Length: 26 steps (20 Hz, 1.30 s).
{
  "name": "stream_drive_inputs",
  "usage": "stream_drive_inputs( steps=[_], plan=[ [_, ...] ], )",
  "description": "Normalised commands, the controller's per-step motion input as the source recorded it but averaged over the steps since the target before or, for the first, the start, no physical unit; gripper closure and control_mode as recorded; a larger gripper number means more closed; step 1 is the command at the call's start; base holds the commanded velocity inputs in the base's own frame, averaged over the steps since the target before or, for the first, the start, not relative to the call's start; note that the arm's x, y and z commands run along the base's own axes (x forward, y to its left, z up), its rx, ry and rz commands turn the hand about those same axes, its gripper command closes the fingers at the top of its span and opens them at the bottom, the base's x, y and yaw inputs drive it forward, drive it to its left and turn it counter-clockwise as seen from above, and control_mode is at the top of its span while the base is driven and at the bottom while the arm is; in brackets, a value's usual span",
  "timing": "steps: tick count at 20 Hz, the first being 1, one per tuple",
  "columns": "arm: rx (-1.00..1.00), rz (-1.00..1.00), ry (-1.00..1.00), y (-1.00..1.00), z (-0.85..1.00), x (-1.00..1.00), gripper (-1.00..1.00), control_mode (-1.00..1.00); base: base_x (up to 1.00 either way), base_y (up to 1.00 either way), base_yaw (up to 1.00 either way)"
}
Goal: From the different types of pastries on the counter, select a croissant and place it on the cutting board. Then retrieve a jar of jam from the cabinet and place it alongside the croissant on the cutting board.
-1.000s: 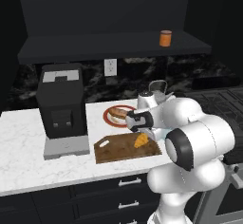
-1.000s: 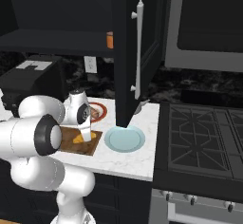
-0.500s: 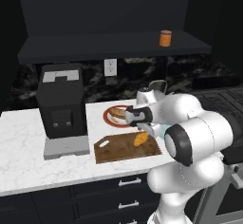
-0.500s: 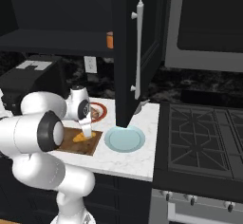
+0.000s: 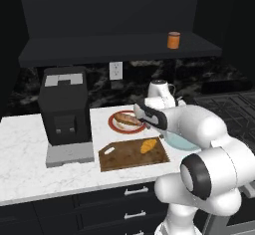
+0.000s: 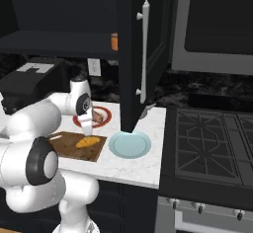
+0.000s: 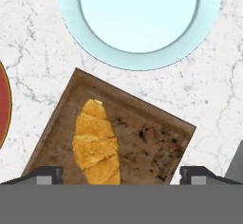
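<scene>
**Croissant down on the board, jaws wide above it**

The croissant (image 7: 96, 144) lies flat on the cutting board (image 7: 152, 137), lower left of centre in the hand view, nothing touching it. The gripper (image 7: 121, 174) hangs over it with its two finger tips spread far apart, one at each lower corner of that view. Above the board, at the top of the frame, sits a pale blue plate (image 7: 71, 33) on the counter (image 7: 213, 85).

In the left base view the board shows mid-frame with the croissant (image 5: 147, 146) near its right end, and the red-rimmed plate (image 5: 113, 124) carries the long bun (image 5: 127, 120) just behind it. A black coffee machine (image 5: 65, 110) stands at the left. The jar of jam (image 5: 173, 40) stands on the cabinet (image 5: 99, 50) shelf, upper right; it looks upright, though it is small.
</scene>
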Motion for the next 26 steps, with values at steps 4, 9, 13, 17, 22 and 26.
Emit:
stream_drive_inputs(
  steps=[4,9,13,17,22,26],
  plan=[
    [0.0,0.0,0.0,0.0,0.77,-0.01,-1.0,-1.0,0.0,0.0,0.0],
    [0.0,0.0,0.0,0.0,0.93,-0.32,-1.0,-1.0,0.0,0.0,0.0],
    [0.0,0.0,0.0,-0.01,0.84,-0.5,-1.0,-1.0,0.0,0.0,0.0],
    [0.0,0.0,0.0,0.0,0.81,-0.2,-1.0,-1.0,0.0,0.0,0.0],
    [-0.05,0.0,0.0,0.0,0.75,-0.2,-1.0,-1.0,0.0,0.0,0.0],
    [-0.05,0.0,-0.02,0.0,0.87,-0.2,-1.0,-1.0,0.0,0.0,0.0]
  ],
)
